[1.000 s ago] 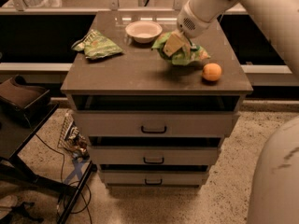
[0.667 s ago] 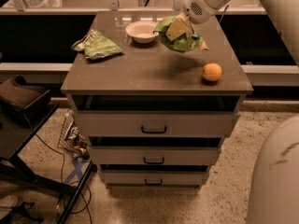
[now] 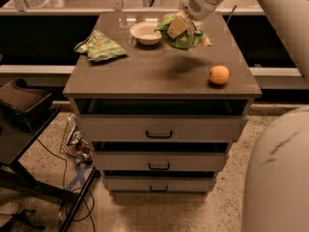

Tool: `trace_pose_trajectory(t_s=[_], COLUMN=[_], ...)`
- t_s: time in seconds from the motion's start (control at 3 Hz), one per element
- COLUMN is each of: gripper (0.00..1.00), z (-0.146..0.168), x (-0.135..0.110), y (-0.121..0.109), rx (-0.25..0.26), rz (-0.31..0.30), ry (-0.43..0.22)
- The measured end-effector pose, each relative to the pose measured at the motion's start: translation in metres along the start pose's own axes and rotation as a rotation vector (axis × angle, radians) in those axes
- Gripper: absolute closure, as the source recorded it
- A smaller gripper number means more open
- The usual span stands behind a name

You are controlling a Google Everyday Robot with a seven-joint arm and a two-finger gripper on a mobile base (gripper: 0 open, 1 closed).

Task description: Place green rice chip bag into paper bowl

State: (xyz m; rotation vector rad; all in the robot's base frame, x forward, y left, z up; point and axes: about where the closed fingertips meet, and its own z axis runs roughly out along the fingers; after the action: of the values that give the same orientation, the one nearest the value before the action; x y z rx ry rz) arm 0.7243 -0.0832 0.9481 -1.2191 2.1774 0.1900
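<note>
Green rice chip bag: held in the air just right of the paper bowl, off the tabletop.
Hand: clamped on the bag's top, right of the bowl.
Arm: reaches down from the upper right of the bowl.
Orange: on the tabletop, well right of the bowl.

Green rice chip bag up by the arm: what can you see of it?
The green rice chip bag is crumpled, shiny bright-green foil with an orange patch. The gripper holds it from above, clear of the cabinet top, where its shadow falls. It hangs just beside the white paper bowl, not yet inside.
</note>
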Motion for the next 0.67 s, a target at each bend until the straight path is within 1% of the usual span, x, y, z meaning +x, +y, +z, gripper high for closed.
trace_pose_trajectory(t_s=[0.33, 0.67], gripper=[1.00, 1.00], z=[0.010, 0.031], x=[-0.032, -0.078], y=[-0.024, -0.054], rx=[0.111, 0.213], rz=[-0.090, -0.193], ry=[0.034, 0.048])
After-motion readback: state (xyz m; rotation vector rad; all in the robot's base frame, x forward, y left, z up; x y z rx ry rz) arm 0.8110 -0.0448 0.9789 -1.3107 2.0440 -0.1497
